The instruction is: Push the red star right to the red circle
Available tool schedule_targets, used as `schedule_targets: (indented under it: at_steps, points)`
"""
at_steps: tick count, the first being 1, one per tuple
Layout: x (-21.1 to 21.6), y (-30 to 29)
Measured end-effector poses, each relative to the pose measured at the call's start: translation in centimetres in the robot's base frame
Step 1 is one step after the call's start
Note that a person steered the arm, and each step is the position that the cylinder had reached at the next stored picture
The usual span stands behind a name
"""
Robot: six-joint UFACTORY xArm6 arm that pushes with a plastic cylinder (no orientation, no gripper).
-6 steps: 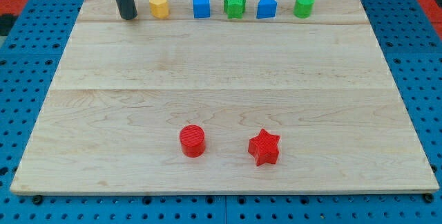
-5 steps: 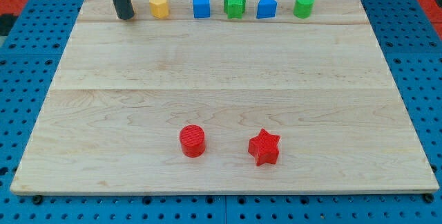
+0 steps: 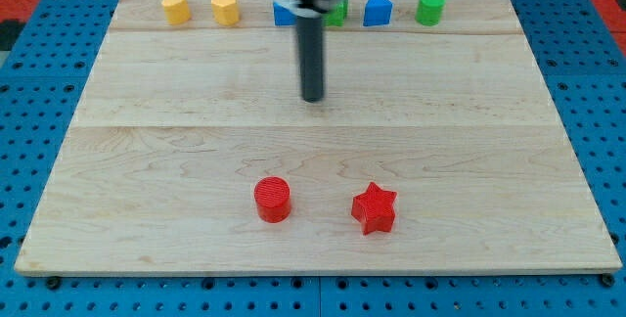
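Below my tip [image 3: 312, 98] and a little toward the view's right, the red star [image 3: 375, 208] lay near the board's bottom edge, with the red circle [image 3: 273, 200] apart from it on the view's left. There were no jaws to open or close; the arm ended in a bare rod, touching no block. Along the view's top stood two yellow blocks [image 3: 175, 7] [image 3: 225, 8], two blue blocks [image 3: 378, 9] and two green blocks [image 3: 429, 7]. An off-centre push risked spinning the star past the circle, or knocking the circle away.
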State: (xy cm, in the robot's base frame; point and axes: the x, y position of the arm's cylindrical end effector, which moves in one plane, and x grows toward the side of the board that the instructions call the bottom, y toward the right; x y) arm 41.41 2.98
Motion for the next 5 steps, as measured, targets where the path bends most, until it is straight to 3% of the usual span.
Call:
schedule_targets:
  at_steps: [2, 3, 5]
  points:
    - [9.6, 10.5]
    - [14.3, 10.8]
    - [16.0, 1.5]
